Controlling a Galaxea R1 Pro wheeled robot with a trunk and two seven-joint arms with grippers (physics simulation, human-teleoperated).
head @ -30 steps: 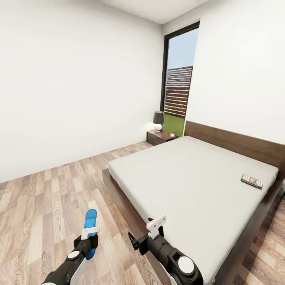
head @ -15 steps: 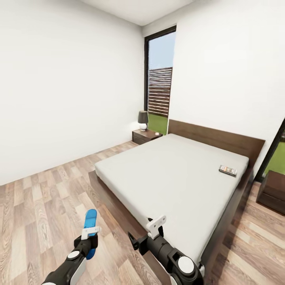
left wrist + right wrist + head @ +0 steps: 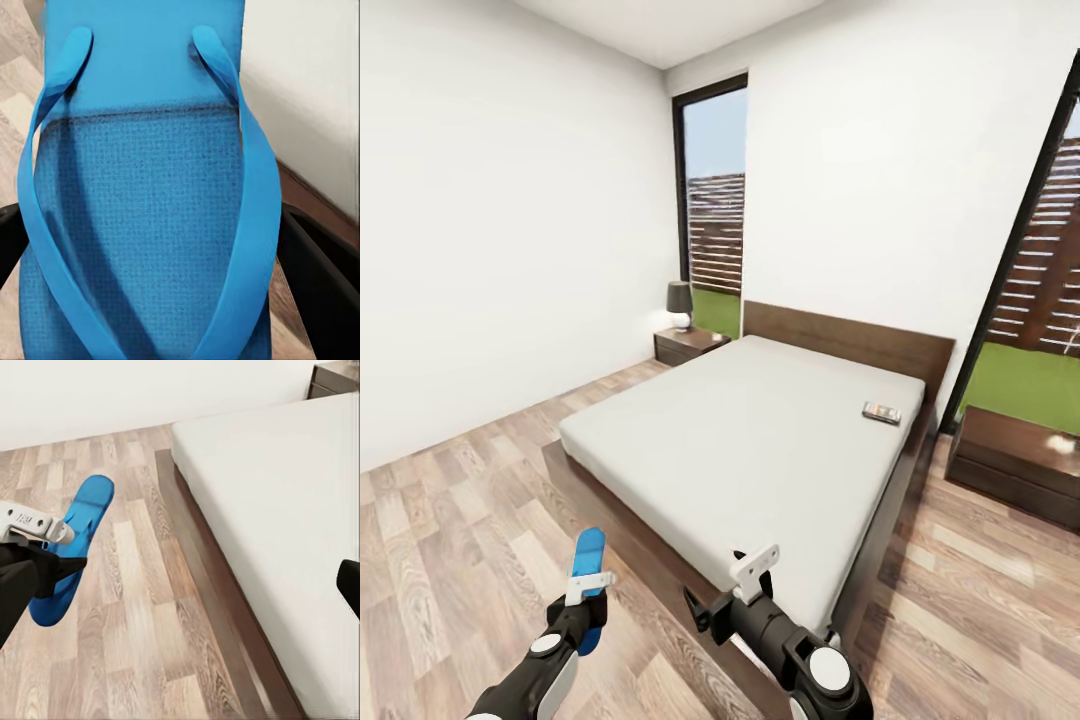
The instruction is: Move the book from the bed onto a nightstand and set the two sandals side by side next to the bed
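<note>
Robot turned right: bed, book, far nightstand, lamp and window slid left in head view. Second nightstand and second window now in view at right.

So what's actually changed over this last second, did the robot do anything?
The robot only turned right: the whole room slid left in the head view, bringing in a second nightstand and window on the right. The left gripper stays shut on the blue sandal, the right gripper is carried as before, and the book lies on the bed in the same spot.
</note>
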